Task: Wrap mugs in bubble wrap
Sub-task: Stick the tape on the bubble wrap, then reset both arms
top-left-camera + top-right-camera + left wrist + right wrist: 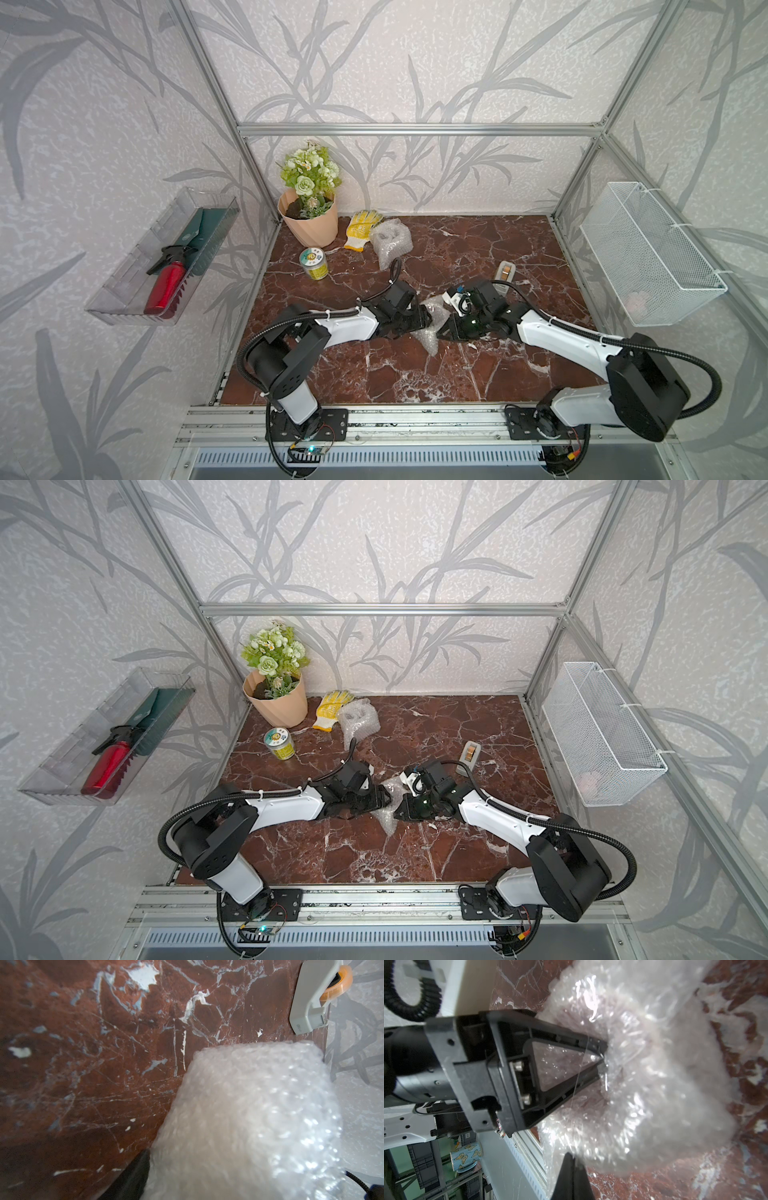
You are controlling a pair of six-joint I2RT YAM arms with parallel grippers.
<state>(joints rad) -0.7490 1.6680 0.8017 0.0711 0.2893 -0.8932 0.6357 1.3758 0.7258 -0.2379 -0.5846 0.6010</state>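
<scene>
In both top views the left gripper and right gripper meet mid-table on the bubble wrap bundle; the left wrist view shows wide jaws clasping it, the right wrist view closed jaws at its edge.

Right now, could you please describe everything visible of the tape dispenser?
The tape dispenser is a light grey plastic holder with an amber tape roll in its slot and a metal cutter at one end. It rests on the marble table beyond the right arm; whether that arm's cable touches it is unclear.
</scene>
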